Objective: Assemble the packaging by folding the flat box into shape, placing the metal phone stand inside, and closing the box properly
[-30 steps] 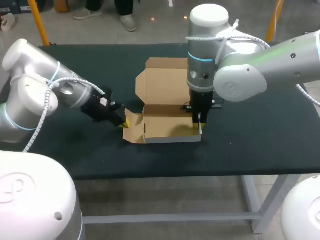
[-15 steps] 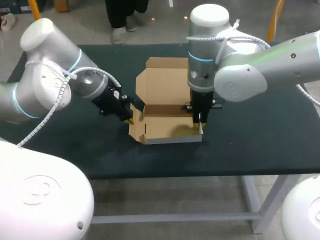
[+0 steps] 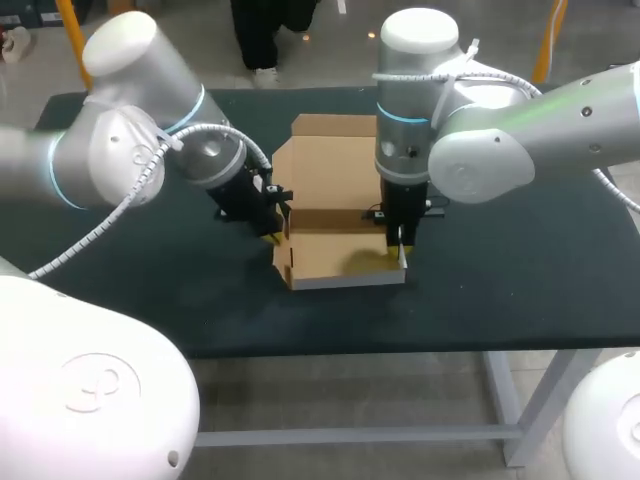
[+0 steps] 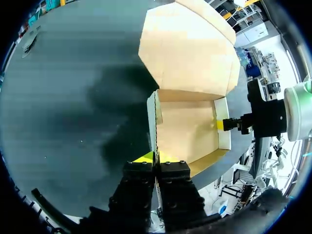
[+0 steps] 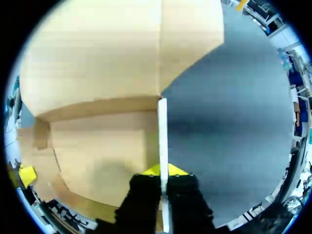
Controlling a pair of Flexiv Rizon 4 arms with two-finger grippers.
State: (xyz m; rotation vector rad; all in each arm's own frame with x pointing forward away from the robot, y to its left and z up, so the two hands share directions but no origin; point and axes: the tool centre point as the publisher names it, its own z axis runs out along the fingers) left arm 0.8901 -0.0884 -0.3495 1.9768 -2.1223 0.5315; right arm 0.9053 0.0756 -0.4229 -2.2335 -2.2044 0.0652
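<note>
You have one cardboard box (image 3: 335,255) and two arms to watch. The box sits near the middle of the dark counter (image 3: 520,280), half formed into an open tray, with its lid (image 3: 330,170) folded back toward 12 o'clock.

Your left arm (image 3: 130,150) comes in from 9 o'clock, its wrist slanting down toward the box's 9 o'clock side wall (image 4: 152,122). In the left wrist view that upright wall runs straight between the two fingers, whose yellow fingertips (image 4: 141,158) press on it from either side. The left jaws are nearly closed and pinch the wall.

Your right arm (image 3: 500,140) comes in from 3 o'clock, with its last link standing straight up and pointing down at the box's 3 o'clock wall (image 5: 162,146). In the right wrist view the thin wall edge passes between the yellow fingertips (image 5: 178,170). The right jaws are likewise drawn almost together, clamping that wall.
</note>
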